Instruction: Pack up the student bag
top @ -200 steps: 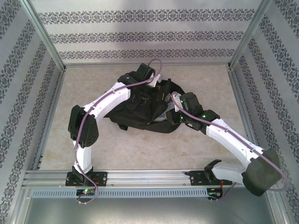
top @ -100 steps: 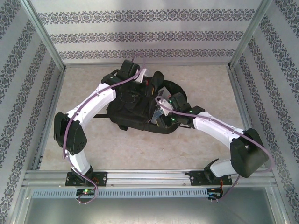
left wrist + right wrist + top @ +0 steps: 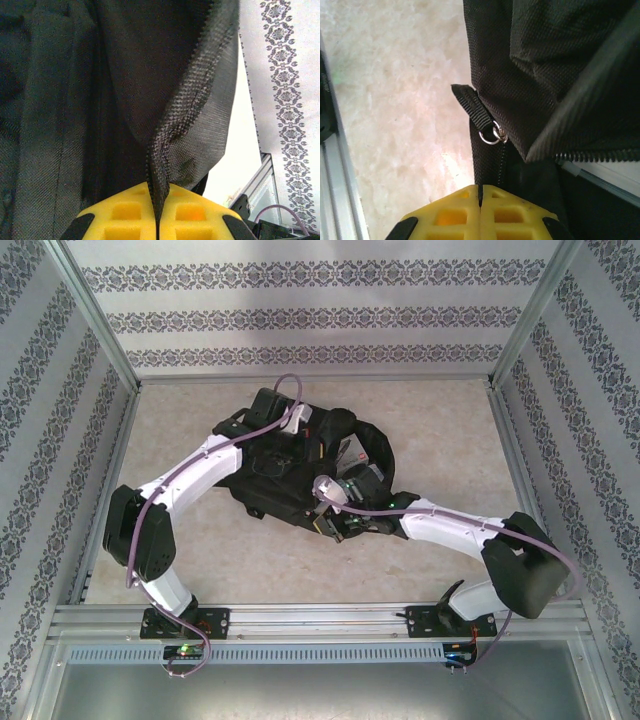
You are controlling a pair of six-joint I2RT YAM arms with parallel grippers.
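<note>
Right at the near edge runs a metal rail (image 3: 320, 618) with the 2 arms bolted to it, and both reach inward over the pale, marble-look table (image 3: 200, 420). The right arm (image 3: 450, 530) bends at a dark elbow by the right side and stretches left, low over the table, to the near edge of the student bag (image 3: 275, 488). The right gripper (image 3: 480, 192) has its 2 yellow fingers pressed flat together beside the bag's black edge. I cannot tell whether any cloth is nipped between them. Just beyond those tips a short webbing pull tab (image 3: 470, 107) sticks out from the bag on a small metal ring (image 3: 490, 136), and to the right a line of zip teeth (image 3: 600, 156) runs along an opened seam, with a pale strip under it that I cannot make out. The bag itself lies slumped in the middle of the table, black and crumpled, the rim of its open compartment curving out on its right side. The left arm (image 3: 190, 475) rises from the left, folds at its elbow and comes down on the bag's far part. There the left gripper (image 3: 157, 192) is clamped on a fold of the bag's woven black cloth, which stands up in a ridge from between the fingers. Behind everything stands the patterned wall (image 3: 320, 320).
</note>
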